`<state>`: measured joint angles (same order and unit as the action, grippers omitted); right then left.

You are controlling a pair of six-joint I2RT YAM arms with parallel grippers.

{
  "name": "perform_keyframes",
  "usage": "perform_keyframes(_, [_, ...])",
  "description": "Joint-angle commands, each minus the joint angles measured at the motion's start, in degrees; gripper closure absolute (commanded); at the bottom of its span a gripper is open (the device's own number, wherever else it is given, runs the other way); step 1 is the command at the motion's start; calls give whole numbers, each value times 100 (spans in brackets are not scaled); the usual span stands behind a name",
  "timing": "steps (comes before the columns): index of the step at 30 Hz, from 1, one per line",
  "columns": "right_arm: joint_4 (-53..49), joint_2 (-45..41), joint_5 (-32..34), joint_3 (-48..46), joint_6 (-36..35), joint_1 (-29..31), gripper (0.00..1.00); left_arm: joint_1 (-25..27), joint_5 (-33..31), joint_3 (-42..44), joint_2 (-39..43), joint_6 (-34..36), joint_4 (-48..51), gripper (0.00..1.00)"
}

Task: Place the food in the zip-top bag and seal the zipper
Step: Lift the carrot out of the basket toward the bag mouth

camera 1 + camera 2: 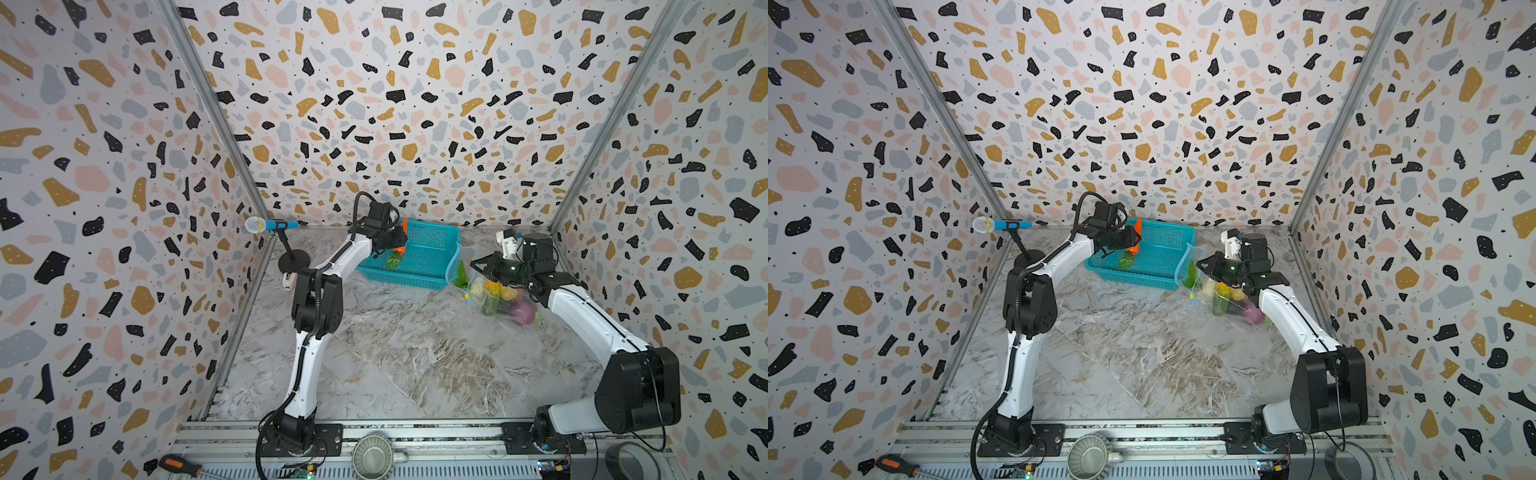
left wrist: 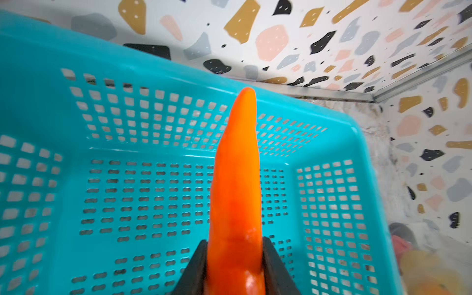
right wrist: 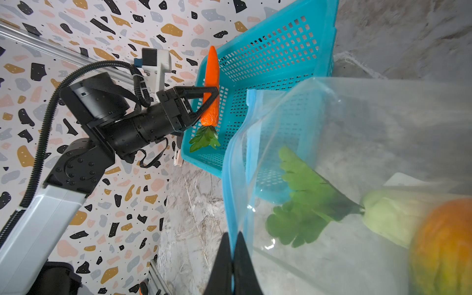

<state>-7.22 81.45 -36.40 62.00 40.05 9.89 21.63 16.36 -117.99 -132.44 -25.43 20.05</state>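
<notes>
My left gripper (image 2: pixel 233 242) is shut on an orange carrot (image 2: pixel 235 178) and holds it above the teal basket (image 2: pixel 38 76), tip up and green leaves (image 1: pixel 394 261) hanging down. In the right wrist view the black fingers (image 3: pixel 204 98) clamp the carrot (image 3: pixel 212 76) near its thick end. My right gripper (image 3: pixel 233 236) is shut on the light blue zipper (image 3: pixel 233 178) at the mouth of the clear zip-top bag (image 3: pixel 357 127), lifting that edge. The bag (image 1: pixel 494 291) lies right of the basket. It holds green leaves (image 3: pixel 301 204), a white radish (image 3: pixel 388 217), a purple onion (image 1: pixel 523 311) and other food. The yellow slider (image 1: pixel 467 296) hangs below the mouth.
The basket (image 1: pixel 432 249) stands at the back against the wall, touching the bag's mouth. A toy microphone on a stand (image 1: pixel 266 225) is at the back left. A screwdriver (image 1: pixel 178 465), a metal cup (image 1: pixel 372 455) and a tape roll (image 1: pixel 627 457) lie along the front rail.
</notes>
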Motion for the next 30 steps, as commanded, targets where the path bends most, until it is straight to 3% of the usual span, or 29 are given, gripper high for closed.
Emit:
perform_keyframes(1, [52,10,-15,169,7,30,100,181,381,169,401,-294,-797,77])
perform_keyframes(11, [72,42,-165,234,90,-12,100,780,555,1373,1178,-1470,-3128,78])
perform_keyframes(22, [273,-11,-477,198,361,-190,100,1309,85,2973,1786,-3026,-6292,78])
perform_keyframes(30, [312,-74,-710,240,500,-332,100,1562,-261,3510,1906,-3213,-7301,77])
